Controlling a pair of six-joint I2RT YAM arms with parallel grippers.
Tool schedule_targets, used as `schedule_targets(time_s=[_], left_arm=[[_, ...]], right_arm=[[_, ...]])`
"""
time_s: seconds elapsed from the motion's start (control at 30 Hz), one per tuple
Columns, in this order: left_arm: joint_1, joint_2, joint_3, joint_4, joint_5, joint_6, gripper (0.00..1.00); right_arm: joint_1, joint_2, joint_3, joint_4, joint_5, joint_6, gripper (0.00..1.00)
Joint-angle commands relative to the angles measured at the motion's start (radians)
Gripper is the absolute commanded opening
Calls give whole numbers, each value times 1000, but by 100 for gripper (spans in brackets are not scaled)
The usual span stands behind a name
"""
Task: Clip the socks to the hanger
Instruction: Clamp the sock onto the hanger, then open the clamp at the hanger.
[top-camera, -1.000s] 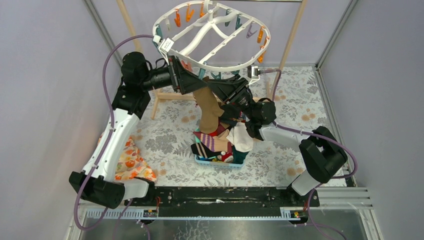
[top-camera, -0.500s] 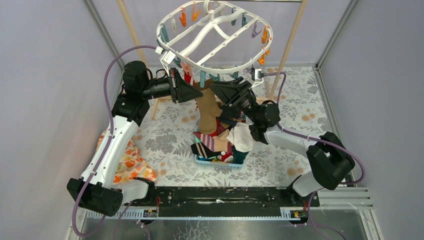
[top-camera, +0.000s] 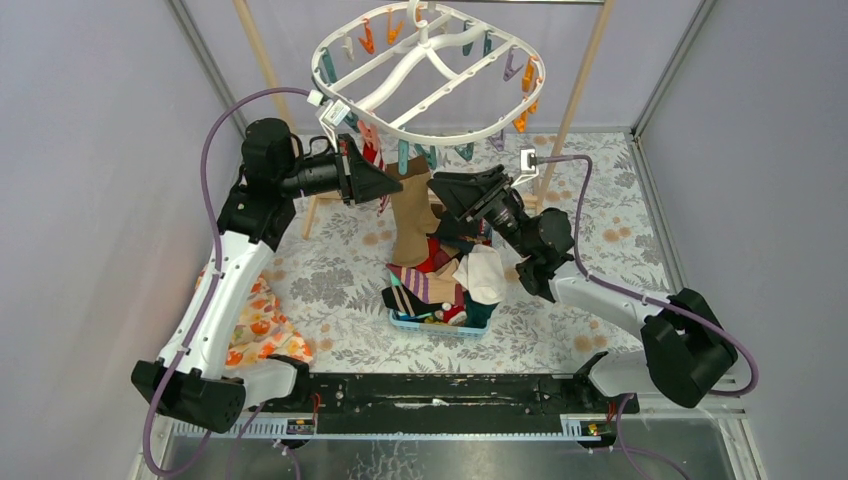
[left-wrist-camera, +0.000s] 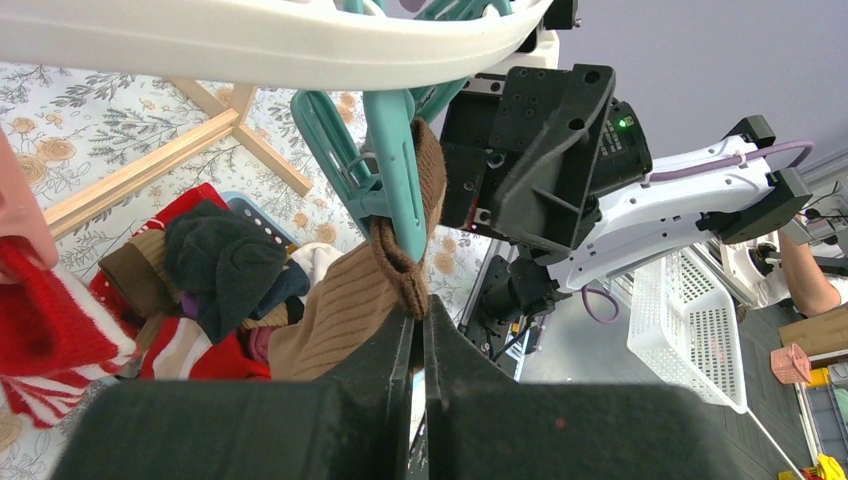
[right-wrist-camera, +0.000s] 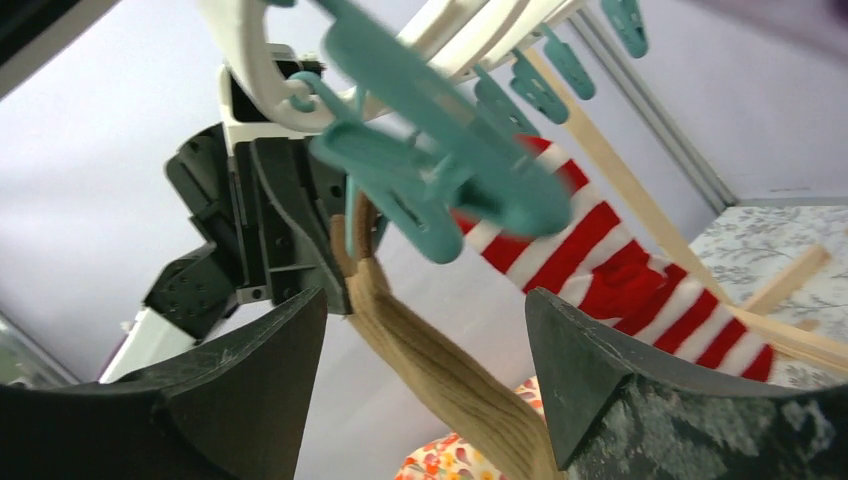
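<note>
The fingers of the left gripper (left-wrist-camera: 420, 322) are pressed together, with only a thin slit between them, and they pinch the lower edge of the cuff of the brown sock (left-wrist-camera: 350, 300). Just above the fingertips, a teal peg (left-wrist-camera: 390, 140) is clamped on the same cuff. This peg hangs from the white rim of the hanger (left-wrist-camera: 250, 45), which passes across the top of the left wrist view. So the brown sock is on the hanger, held by the peg at its cuff. Its foot hangs straight down toward the heap of socks (top-camera: 440, 280) below.

The fingers of the right gripper (right-wrist-camera: 425, 300) are spread wide and hold nothing. In its wrist view the teal peg, blurred, and the hanging brown sock lie between the two fingers but further away, and we see no contact with them. In the top view the right gripper points at the peg from the right and stands just beside it, while the left gripper comes from the left, so the two grippers face each other with the sock between them.

Beside the brown sock, a red-and-white striped sock (right-wrist-camera: 600, 260) also hangs from the hanger, on the side of the left arm. The other pegs around the rim are orange, teal, purple, pink and white.

Under the hanger, the heap of socks fills a small blue basket (top-camera: 440, 325), with a white sock (top-camera: 483, 275) on its right side. The basket stands on the grey flowered table cover (top-camera: 330, 290). An orange floral cloth (top-camera: 260, 320) lies near the left arm. A wooden pole (top-camera: 575, 80) rises behind the hanger.
</note>
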Motion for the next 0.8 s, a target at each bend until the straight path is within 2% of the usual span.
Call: schedule_targets(time_s=[0.0, 0.2, 0.3, 0.57, 0.77], left_arm=[[7, -20, 52, -30, -6, 28, 6], [8, -17, 82, -43, -28, 23, 6], [9, -16, 101, -76, -50, 45, 6], [9, -19, 145, -164, -235, 114, 4], [8, -18, 160, -187, -355, 147, 6]], right_arm=[[-26, 22, 89, -11, 20, -74, 80], [-27, 118, 215, 50, -13, -77, 70], [-28, 144, 247, 75, -22, -75, 61], [-27, 127, 220, 81, -35, -93, 25], [-27, 93, 212, 44, -34, -120, 22]])
